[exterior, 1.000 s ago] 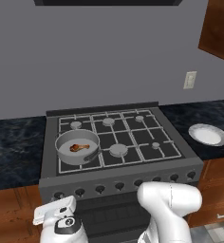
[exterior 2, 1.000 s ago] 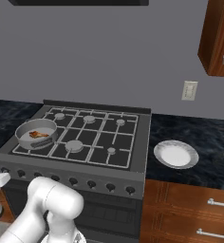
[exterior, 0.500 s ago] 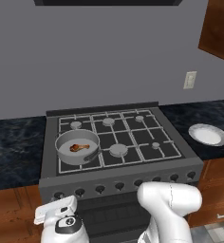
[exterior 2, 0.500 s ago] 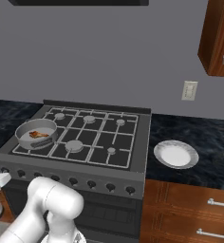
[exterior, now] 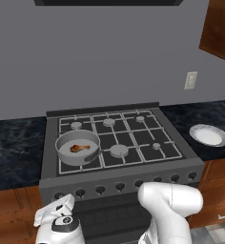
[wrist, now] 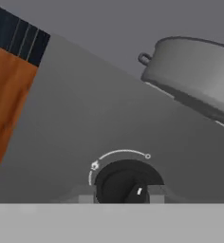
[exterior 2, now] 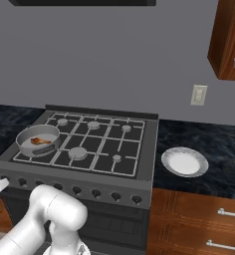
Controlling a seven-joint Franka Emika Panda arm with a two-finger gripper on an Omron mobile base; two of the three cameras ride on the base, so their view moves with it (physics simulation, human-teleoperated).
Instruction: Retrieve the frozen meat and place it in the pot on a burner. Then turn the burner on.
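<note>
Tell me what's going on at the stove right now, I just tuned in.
The frozen meat already lies in the pot, which sits on the front left burner of the stove. The arm has reached down low in front of the stove's control panel, and the claw, open, has its fingers on either side of a dark burner knob just below the pot. So the meat step looks done and the burner step is under way. A white plate rests on the counter to the right.

A glossy white robot arm (exterior: 169, 205) made of smooth, rounded, bulbous segments. Its hand (exterior: 57, 224) is white with a dark round patch on top, perhaps a joint ring; details are too small to tell.
</note>
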